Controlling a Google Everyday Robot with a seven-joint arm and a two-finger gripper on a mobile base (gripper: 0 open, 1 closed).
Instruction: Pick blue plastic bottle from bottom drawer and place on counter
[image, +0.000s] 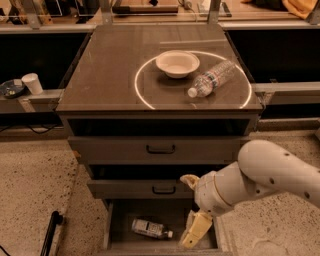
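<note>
The blue plastic bottle lies on its side on the floor of the open bottom drawer, cap pointing right. My gripper hangs over the right part of that drawer, just right of the bottle and not touching it. Its cream fingers stand apart and hold nothing. The lower finger reaches down into the drawer and the upper one sits in front of the middle drawer. The counter with its thin white circle is above.
A white bowl and a clear water bottle lie on the counter inside the circle. The two upper drawers with black handles are partly pulled out. A paper cup stands on a ledge at left. A black pole leans at lower left.
</note>
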